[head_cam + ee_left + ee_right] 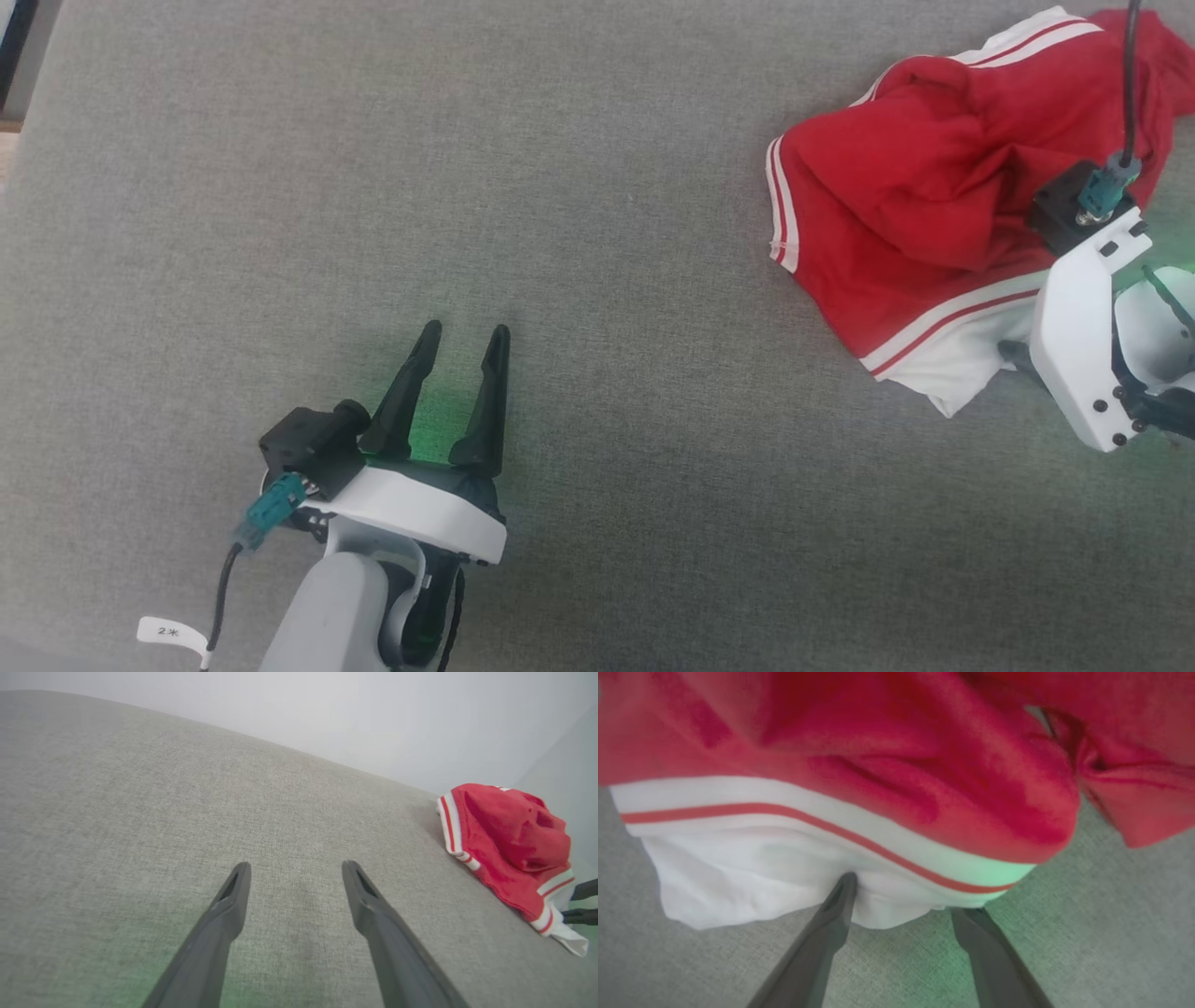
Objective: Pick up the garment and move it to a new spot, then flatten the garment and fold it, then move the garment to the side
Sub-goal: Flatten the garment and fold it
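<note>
On the surface point(597, 187): garment point(934, 205) far right, right gripper point(906, 893) at its near edge, left gripper point(467, 329) well apart leftward

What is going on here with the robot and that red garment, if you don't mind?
The red garment lies crumpled on the grey cloth surface, to the robot's right. The right gripper is at its white edge, fingers apart, not clamped on it. The left gripper is open over bare surface, well apart from it. No flattening or folding is done yet.
</note>
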